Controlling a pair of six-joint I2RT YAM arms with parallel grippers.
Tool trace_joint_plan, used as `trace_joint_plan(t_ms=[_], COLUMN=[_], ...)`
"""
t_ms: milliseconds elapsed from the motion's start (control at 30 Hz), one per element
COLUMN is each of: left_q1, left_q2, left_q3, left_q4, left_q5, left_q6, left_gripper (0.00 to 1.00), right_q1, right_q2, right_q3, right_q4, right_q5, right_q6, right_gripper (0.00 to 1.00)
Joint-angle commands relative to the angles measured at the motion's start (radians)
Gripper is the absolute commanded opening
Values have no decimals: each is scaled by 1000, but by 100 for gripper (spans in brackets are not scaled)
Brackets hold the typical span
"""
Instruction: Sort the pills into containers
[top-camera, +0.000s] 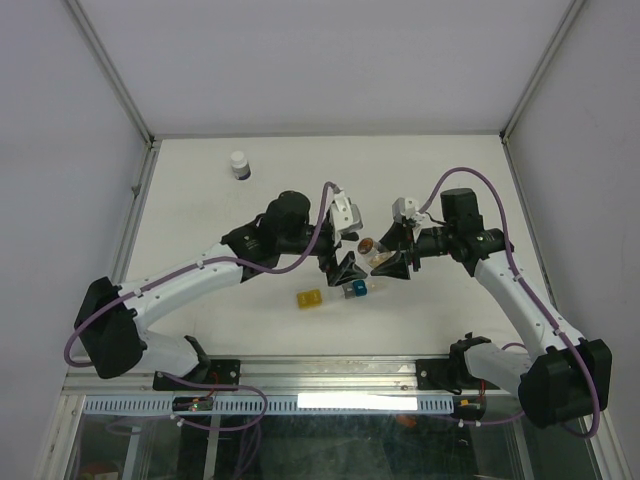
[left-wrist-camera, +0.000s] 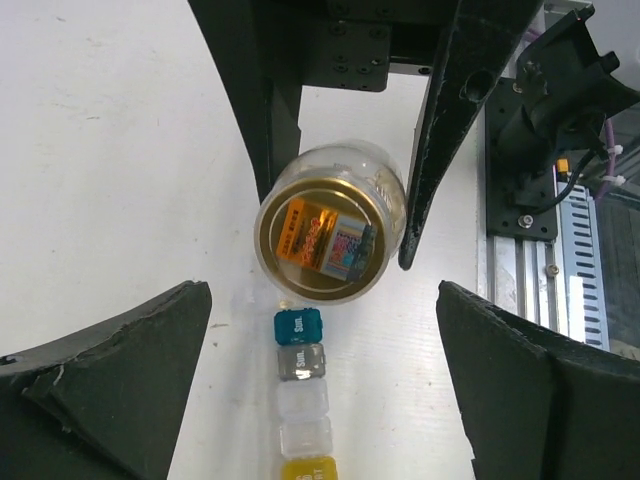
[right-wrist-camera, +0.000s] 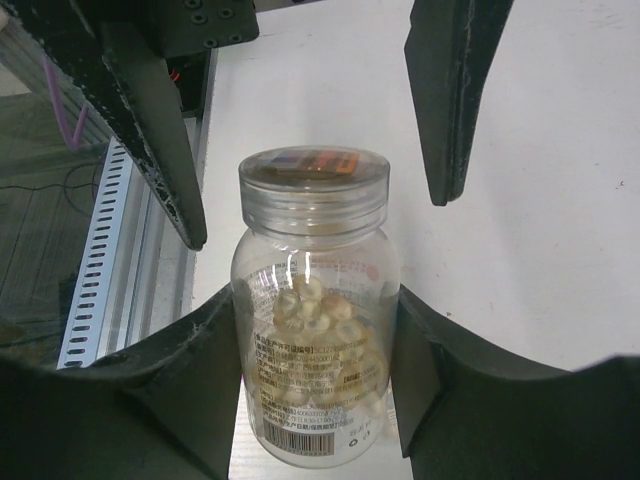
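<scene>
Step in hand: uncapping. Your right gripper (right-wrist-camera: 315, 335) pinches the clear bottle (right-wrist-camera: 310, 425) round its body, with the cap (right-wrist-camera: 313, 185) towards the left gripper (left-wrist-camera: 322, 295). The left fingers (left-wrist-camera: 120, 380) stand spread wide, one on each side of the cap, with a gap on both sides.

Next move, as judged: close the left fingers squarely on the cap rim, then twist while the right holds firm. A skewed grip may slip on the smooth plastic.

Pills (right-wrist-camera: 315, 310): pale tan, round, heaped inside the bottle. Some in the pillbox strip (left-wrist-camera: 303, 395), which lies on the tabletop (left-wrist-camera: 120, 150) with its blue cube (left-wrist-camera: 297, 325) just beside the cap and its yellow cube (left-wrist-camera: 308, 468) at the far end.
</scene>
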Motion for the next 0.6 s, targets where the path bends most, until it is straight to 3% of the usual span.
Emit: trace_joint_plan(t_ms=[0, 267, 367, 467, 567], left_q1=[16, 30, 31, 30, 5], left_q2=[-101, -296, -354, -380, -340], left_q3=[-71, -363, -423, -421, -308], left_q4=[141, 518, 626, 602, 401], left_q5=[-28, -53, -156, -305, -421], left_q6=[-63, -529, -704, -827, -813], left_gripper=[99, 99, 99, 94, 83], right_q1=[-4, -3, -4, -3, -4], right_q2=[-17, -15, -14, -15, -16], right_q3=[20, 20, 20, 20, 20], right_q4=[40, 38, 38, 38, 39], right_q5=[-17, -17, -17, -17, -18], right_q6=[3, 2, 1, 2, 1], right_gripper=[0, 0, 0, 0, 0])
